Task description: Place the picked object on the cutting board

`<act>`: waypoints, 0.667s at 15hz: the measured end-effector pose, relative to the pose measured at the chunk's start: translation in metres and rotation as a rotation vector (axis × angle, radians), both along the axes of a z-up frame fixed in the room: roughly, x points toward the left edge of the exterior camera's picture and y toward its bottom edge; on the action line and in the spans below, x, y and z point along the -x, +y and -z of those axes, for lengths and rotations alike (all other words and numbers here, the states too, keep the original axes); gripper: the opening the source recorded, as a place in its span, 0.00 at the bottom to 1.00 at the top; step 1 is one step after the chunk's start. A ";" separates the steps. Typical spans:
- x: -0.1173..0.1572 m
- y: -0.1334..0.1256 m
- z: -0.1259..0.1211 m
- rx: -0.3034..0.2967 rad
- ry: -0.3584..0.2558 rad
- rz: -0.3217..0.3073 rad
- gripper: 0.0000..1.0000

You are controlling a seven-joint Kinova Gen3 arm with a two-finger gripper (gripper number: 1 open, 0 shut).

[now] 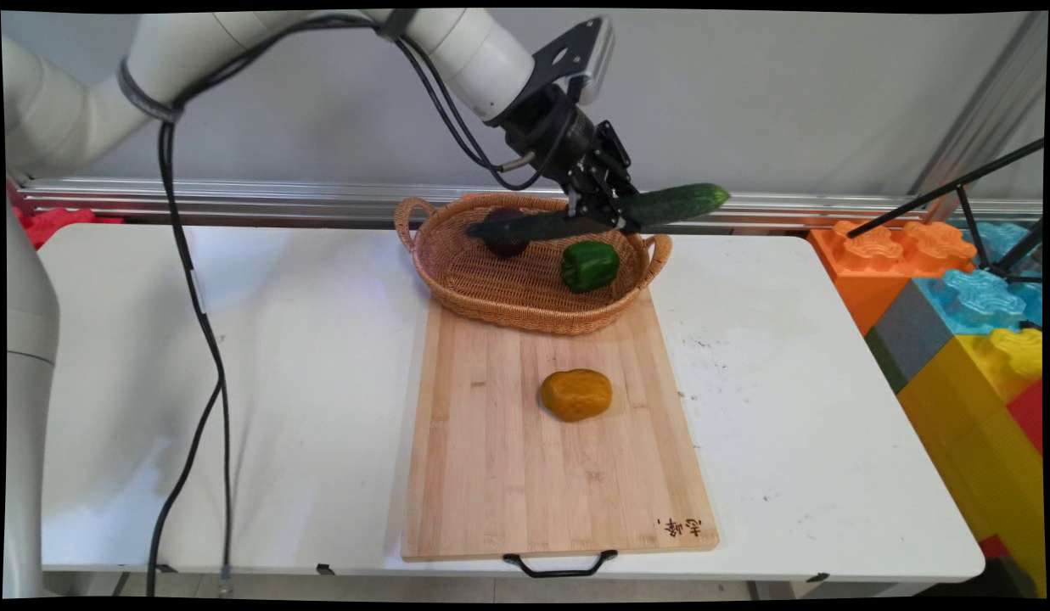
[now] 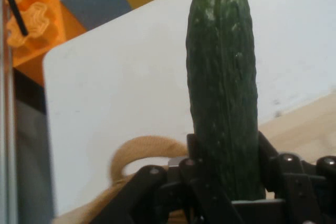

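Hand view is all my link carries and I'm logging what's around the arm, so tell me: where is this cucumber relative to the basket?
Observer: The cucumber, clamped in the end effector, is in the air over the far right part of the wicker basket, roughly level.
Operator: Anything inside the basket?
Observer: A green bell pepper on the right side, and a dark purple vegetable toward the back.
Operator: What does the basket sit on?
Observer: Its near edge overlaps the far end of a wooden cutting board.
Operator: Is the board bare?
Observer: No, a yellow-orange rounded item lies near its middle.
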State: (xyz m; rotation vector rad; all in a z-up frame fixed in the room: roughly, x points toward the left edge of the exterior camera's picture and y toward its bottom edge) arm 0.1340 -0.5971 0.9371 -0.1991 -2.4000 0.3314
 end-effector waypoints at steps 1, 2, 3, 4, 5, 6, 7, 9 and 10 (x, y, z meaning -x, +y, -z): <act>0.004 0.015 -0.008 -0.035 -0.007 -0.009 0.00; 0.008 0.034 -0.016 -0.080 -0.022 -0.016 0.00; 0.011 0.049 -0.021 -0.115 -0.036 -0.016 0.00; 0.014 0.066 -0.025 -0.153 -0.050 -0.020 0.00; 0.017 0.078 -0.028 -0.178 -0.060 -0.022 0.00; 0.019 0.088 -0.030 -0.201 -0.071 -0.024 0.00; 0.020 0.099 -0.031 -0.224 -0.082 -0.028 0.00; 0.022 0.121 -0.030 -0.273 -0.110 -0.037 0.00; 0.023 0.132 -0.027 -0.294 -0.125 -0.039 0.00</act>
